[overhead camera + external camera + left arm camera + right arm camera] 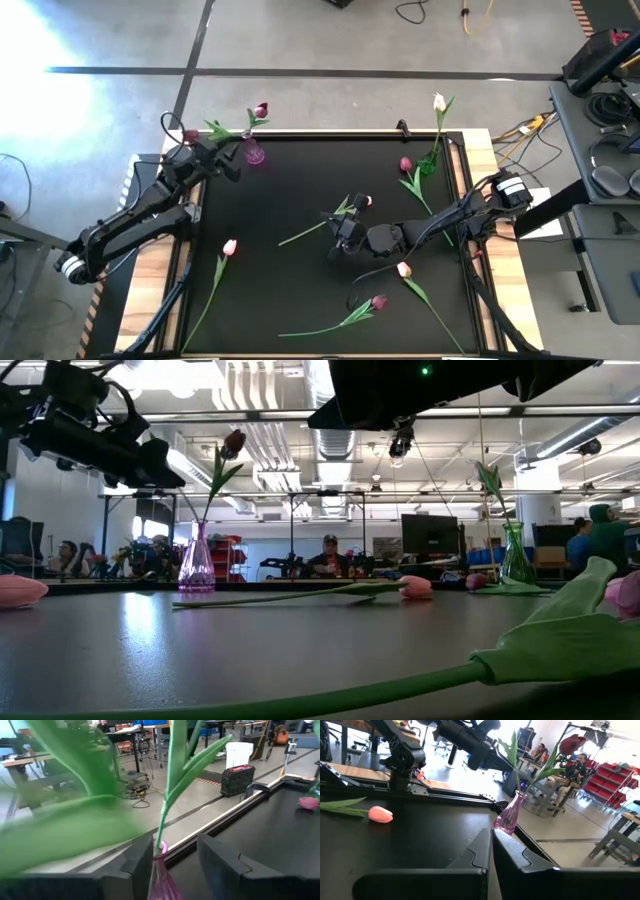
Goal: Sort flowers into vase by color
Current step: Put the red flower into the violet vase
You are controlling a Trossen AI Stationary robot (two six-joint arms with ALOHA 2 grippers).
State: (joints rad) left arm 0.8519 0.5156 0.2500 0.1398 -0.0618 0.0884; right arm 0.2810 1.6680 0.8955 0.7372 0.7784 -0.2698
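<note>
In the high view's upper left, the left gripper [237, 160] stands released beside the purple vase [254, 152]; its leaves blur the wrist view. The right gripper [338, 237], center, is clenched empty.

Open lab hall: exposed ceiling ducts [280, 445], monitors [428, 532], workbenches [555, 782].

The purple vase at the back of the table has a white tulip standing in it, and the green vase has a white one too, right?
Not quite. The purple vase holds a dark magenta tulip, not a white one; the high view shows it. The green vase does hold a white tulip.
</note>
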